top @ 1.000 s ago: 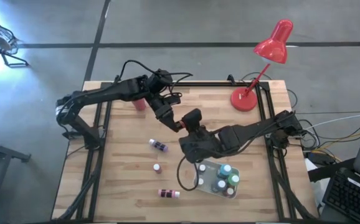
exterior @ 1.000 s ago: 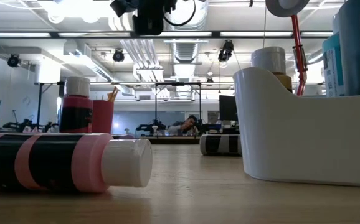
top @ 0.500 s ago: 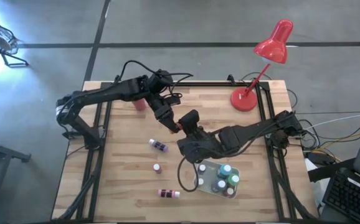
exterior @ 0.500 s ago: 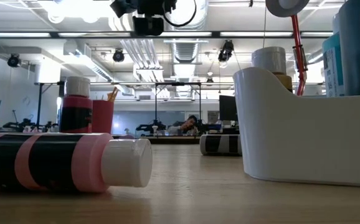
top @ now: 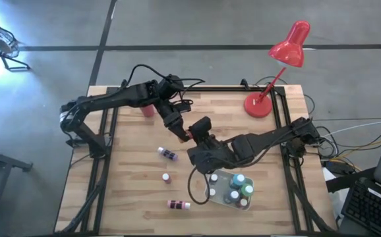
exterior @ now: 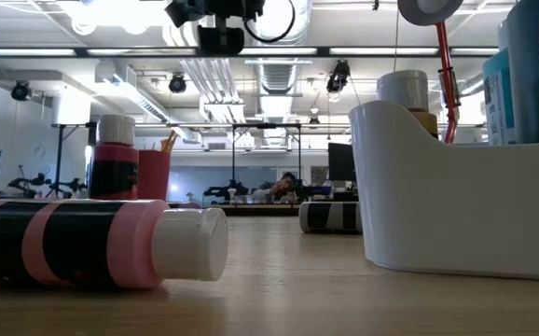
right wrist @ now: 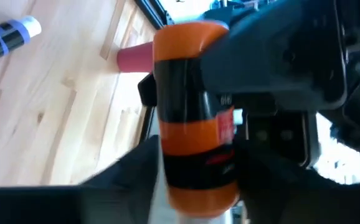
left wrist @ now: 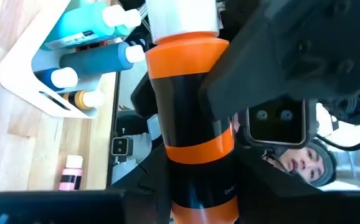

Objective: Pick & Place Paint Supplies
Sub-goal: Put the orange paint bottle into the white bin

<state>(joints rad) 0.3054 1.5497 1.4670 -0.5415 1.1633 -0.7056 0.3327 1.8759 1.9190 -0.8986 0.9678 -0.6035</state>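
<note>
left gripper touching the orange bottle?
Touching: the left wrist view shows the orange bottle rising from between the left gripper's fingers, with no gap visible; the right gripper is letting go of its other end.

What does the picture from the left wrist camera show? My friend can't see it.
An orange paint bottle with a black label and white cap fills the middle, gripped by the left gripper as the right gripper lets go. Behind it, on the wooden table, a white plastic tray holds teal, blue and brown bottles.
</note>
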